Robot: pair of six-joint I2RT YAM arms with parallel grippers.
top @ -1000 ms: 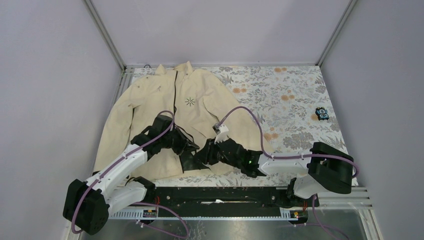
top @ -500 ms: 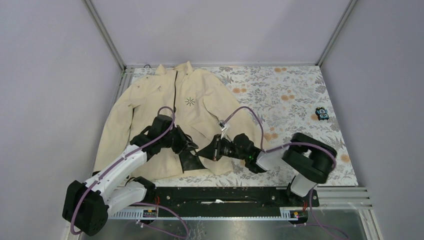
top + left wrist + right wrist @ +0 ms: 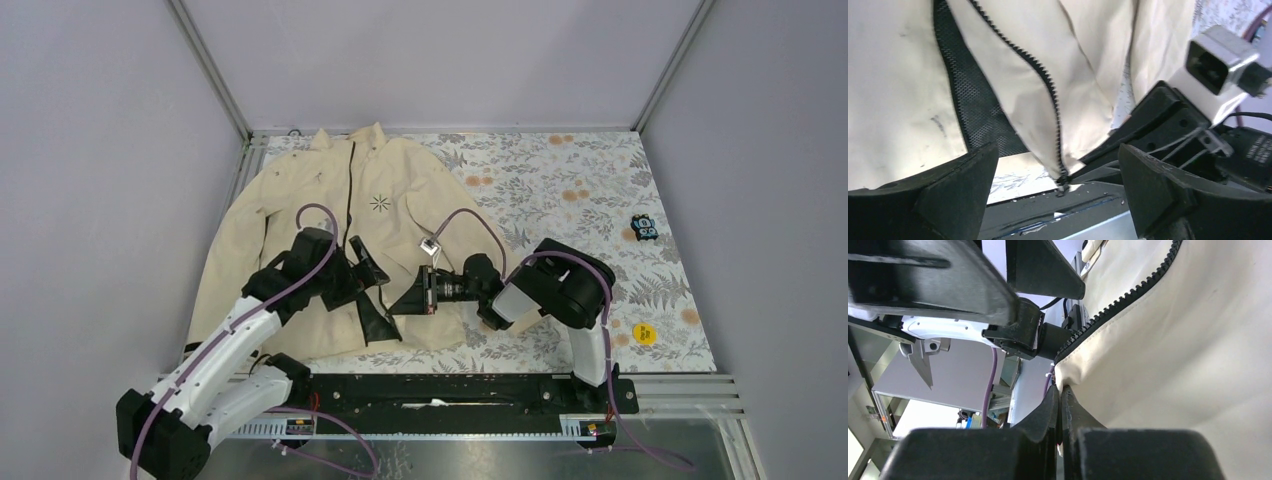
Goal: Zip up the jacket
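Observation:
The cream jacket [image 3: 290, 200] lies flat at the table's back left, its dark zipper [image 3: 350, 190] open down the lower front. My left gripper [image 3: 372, 297] stands open over the bottom hem. In the left wrist view the zipper's [image 3: 1048, 85] lower end, held by my right gripper, shows between the spread fingers [image 3: 948, 195], touching neither, and black mesh lining [image 3: 973, 110] shows. My right gripper [image 3: 397, 306] is shut on the jacket's hem edge. In the right wrist view its fingertips [image 3: 1062, 402] pinch cream fabric [image 3: 1188, 365] just below the zipper teeth [image 3: 1118, 304].
A floral cloth [image 3: 560, 190] covers the table. A small black and blue object [image 3: 643, 228] sits at the far right, and a yellow round disc [image 3: 645, 333] lies near the right arm's base. A metal rail [image 3: 480, 390] runs along the near edge.
My left gripper has opened and let go of the jacket. The right gripper closed on the hem, and its arm has folded inward and to the left.

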